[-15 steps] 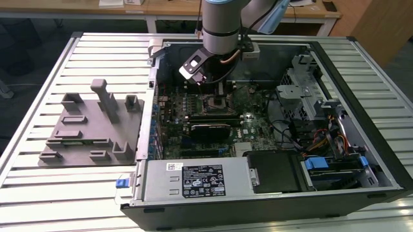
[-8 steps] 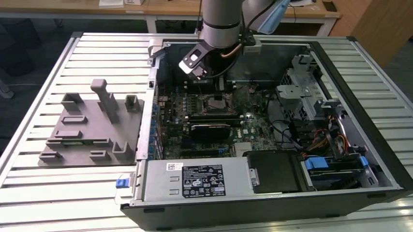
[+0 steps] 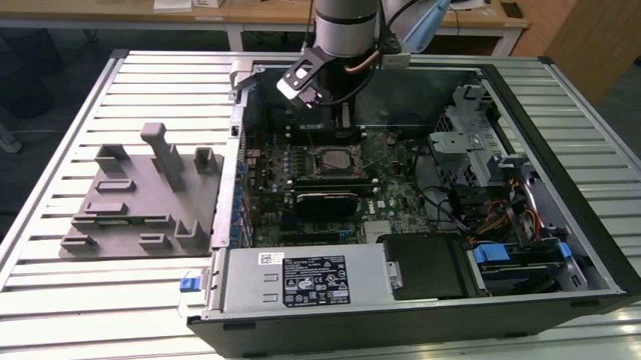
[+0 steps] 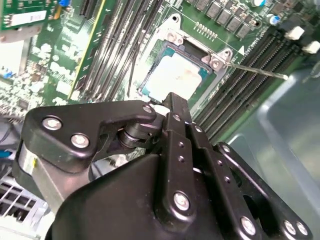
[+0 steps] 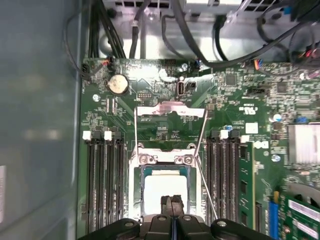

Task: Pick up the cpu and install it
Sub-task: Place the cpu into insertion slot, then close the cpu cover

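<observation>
While the cpu lies flat and square inside the motherboard socket, its silver-white top is uncovered, with a thin dark-green border showing around it in both wrist views. The gripper hangs right over one edge of the chip. Its two black fingers are pressed together with nothing between them, and I cannot tell whether their tips touch the metal top. The socket's load plate stands swung open on the far side of the chip from the gripper, and the thin retention lever sticks out free beside the socket. Black memory slots run along both sides of the socket, and a green memory module sits in one of them. A round coin-cell battery lies further off on the board, near a bundle of black cables.

Seen from the exterior view, the arm drops from the upper middle of the frame into the open computer case. The power supply fills the lower middle of the case. On the exterior view's left, a grey moulded fixture rests on the slatted metal table beside the case.
</observation>
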Robot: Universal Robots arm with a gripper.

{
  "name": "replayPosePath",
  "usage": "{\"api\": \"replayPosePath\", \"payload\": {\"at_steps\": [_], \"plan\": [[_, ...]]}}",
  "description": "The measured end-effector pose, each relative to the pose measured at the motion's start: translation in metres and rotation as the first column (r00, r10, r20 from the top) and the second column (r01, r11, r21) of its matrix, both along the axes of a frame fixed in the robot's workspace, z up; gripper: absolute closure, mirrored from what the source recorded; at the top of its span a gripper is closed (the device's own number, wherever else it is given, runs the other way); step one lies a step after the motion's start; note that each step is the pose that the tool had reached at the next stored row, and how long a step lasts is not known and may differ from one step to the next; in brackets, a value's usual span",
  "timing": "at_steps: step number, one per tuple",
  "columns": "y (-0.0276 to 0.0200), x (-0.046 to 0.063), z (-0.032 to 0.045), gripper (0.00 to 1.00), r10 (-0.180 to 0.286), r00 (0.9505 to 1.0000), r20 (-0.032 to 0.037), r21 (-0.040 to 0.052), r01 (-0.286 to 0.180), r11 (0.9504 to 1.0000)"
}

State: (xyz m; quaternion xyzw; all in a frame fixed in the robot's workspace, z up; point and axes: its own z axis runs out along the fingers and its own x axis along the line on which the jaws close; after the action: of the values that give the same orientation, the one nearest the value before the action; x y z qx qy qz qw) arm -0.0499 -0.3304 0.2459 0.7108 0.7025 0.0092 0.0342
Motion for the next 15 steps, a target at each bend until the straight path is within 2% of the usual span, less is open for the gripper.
{"api": "replayPosePath", "payload": {"at_steps": [3,6,15], "plan": [[0.0000,0.000,0.0096,0.89,0.000,1.0000,0.0032,-0.0001,0.000,1.0000],[0.0000,0.000,0.0156,0.89,0.000,1.0000,0.0053,-0.0001,0.000,1.0000],[0.0000,0.000,0.0160,0.89,0.000,1.0000,0.0061,0.0000,0.000,1.0000]]}}
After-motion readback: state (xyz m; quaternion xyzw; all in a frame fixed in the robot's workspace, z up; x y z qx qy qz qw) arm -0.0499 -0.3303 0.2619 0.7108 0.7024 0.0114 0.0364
